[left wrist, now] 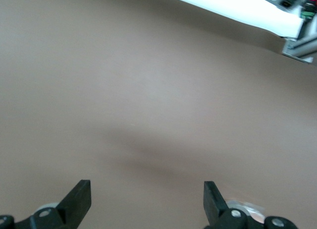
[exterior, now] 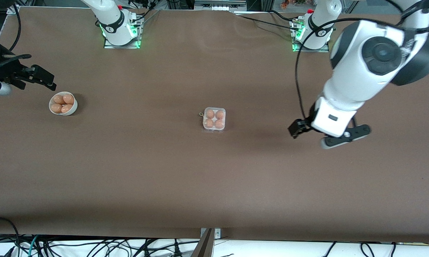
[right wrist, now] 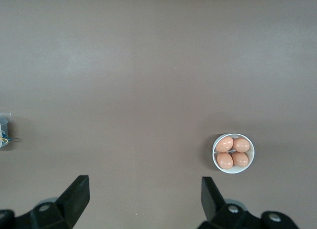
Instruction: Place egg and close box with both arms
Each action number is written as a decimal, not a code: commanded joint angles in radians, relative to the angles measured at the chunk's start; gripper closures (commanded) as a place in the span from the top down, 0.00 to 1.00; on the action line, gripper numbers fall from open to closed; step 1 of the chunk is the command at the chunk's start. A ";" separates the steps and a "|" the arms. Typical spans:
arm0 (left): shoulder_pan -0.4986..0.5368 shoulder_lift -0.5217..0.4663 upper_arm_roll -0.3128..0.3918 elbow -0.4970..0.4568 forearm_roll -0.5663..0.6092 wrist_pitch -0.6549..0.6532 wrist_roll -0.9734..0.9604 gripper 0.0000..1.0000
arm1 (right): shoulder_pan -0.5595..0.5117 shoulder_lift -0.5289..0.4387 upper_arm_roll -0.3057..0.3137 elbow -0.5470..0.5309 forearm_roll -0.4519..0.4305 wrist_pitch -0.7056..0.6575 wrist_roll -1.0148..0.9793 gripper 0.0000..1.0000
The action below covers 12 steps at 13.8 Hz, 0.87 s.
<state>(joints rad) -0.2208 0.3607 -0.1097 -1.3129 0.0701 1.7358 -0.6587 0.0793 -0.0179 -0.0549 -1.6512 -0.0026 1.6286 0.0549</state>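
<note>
The box [exterior: 214,120] sits in the middle of the table, a small white tray with an egg [exterior: 210,114] in each cell, and its clear lid looks down over them. An edge of the box shows in the right wrist view [right wrist: 3,130]. My left gripper [exterior: 300,129] hangs open and empty over bare table toward the left arm's end, well apart from the box; its wrist view [left wrist: 147,199] shows mostly table. My right gripper [exterior: 43,77] is open and empty [right wrist: 145,197], up by the round white bowl [exterior: 73,108] at the right arm's end.
The white bowl [right wrist: 216,158] holds several tan-orange eggs [right wrist: 224,143] like those in the box. The two arm bases [exterior: 119,32] stand along the table's edge farthest from the front camera. Cables lie past the nearest edge.
</note>
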 commanded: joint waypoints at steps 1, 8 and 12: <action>0.061 0.001 -0.013 0.078 0.062 -0.117 0.137 1.00 | -0.003 0.003 0.001 0.011 0.015 -0.006 0.000 1.00; 0.222 -0.161 -0.011 -0.015 0.013 -0.154 0.501 1.00 | -0.004 0.003 0.001 0.011 0.015 -0.006 0.000 1.00; 0.248 -0.227 -0.001 -0.133 -0.087 -0.133 0.580 1.00 | -0.004 0.003 0.001 0.011 0.013 -0.006 0.000 1.00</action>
<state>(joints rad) 0.0103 0.1942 -0.1087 -1.3402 0.0282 1.5712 -0.1388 0.0791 -0.0178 -0.0550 -1.6510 -0.0026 1.6286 0.0549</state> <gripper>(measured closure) 0.000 0.000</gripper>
